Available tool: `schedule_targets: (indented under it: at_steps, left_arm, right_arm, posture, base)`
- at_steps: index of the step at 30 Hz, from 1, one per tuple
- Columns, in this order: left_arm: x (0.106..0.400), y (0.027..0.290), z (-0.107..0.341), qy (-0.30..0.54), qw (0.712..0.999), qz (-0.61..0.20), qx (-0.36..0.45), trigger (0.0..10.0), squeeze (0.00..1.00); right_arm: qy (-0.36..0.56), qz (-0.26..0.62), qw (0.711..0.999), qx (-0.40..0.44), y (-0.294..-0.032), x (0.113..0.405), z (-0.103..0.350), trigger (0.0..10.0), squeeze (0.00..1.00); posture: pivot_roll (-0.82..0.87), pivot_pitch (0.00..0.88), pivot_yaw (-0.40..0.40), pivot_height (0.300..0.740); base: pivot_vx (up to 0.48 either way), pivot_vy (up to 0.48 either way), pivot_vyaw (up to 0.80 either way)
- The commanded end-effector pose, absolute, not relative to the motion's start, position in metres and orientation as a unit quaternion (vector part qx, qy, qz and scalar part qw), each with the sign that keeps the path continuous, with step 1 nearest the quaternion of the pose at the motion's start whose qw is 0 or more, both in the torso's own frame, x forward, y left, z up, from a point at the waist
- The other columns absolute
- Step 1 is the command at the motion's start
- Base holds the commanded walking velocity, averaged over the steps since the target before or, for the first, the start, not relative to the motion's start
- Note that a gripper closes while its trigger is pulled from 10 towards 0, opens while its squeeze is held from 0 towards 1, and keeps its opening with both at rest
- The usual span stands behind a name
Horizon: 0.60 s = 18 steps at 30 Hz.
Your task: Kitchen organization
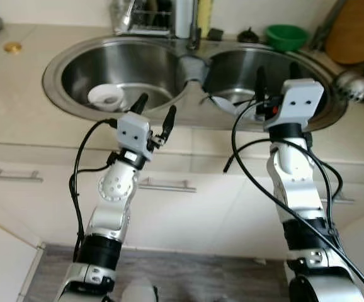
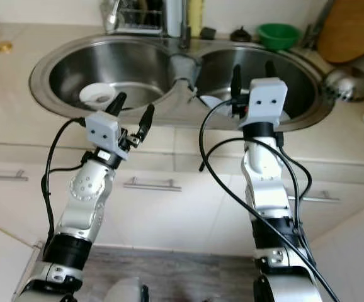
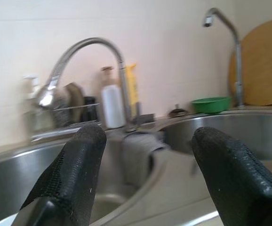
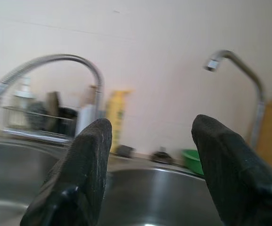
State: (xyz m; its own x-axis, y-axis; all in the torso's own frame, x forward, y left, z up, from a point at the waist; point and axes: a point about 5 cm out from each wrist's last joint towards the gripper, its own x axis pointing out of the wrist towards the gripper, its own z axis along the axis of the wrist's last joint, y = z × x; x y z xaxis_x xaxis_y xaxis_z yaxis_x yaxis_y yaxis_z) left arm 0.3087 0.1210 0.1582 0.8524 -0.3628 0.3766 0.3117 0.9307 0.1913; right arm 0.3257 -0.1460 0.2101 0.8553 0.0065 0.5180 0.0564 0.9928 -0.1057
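**Both grippers move empty at the double sink**

The double sink (image 1: 62, 94) is the landmark here. Its left basin holds a white round dish (image 1: 105, 96), and something white, partly hidden, lies in the right basin. Behind the sink stand the curved faucet (image 3: 86, 47), a wire rack with bottles (image 3: 65, 115), a yellow bottle (image 3: 132, 89), a green bowl (image 1: 286, 35) and a round wooden board (image 1: 358, 28). A metal ladle (image 1: 357, 85) lies to the right of the sink.

The left gripper (image 1: 154, 114) is over the sink's front rim, near the white dish, with fingers spread apart and nothing between them. The right gripper (image 1: 276, 78) is above the right basin, also spread wide and empty.

The dish is probably ceramic or plastic: stiff, light, perhaps wet and slippery, and breakable if ceramic. Its rim seems the best place to pinch. No label or writing can be read on the bottles.
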Motion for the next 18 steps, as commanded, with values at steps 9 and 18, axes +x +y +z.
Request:
schedule_targets:
  at_steps: [9, 18]
  left_arm:
    - [0.3082, 0.1206, 0.1607, -0.212, 0.958, -0.179, 0.063, 10.0, 0.00]
    - [0.3082, 0.1201, 0.1610, -0.213, 0.958, -0.180, 0.063, 10.0, 0.00]
  right_arm:
    - [-0.287, 0.010, 0.955, -0.079, -0.1361, 0.3149, 0.2086, 10.0, 0.00]
    - [-0.286, 0.013, 0.954, -0.092, -0.1354, 0.3113, 0.2052, 10.0, 0.00]
  posture:
    - [0.17, 0.000, -0.048, 0.740]
    - [0.17, 0.000, -0.049, 0.740]
  base:
    - [0.000, 0.476, 0.00]
    - [0.000, 0.476, 0.00]
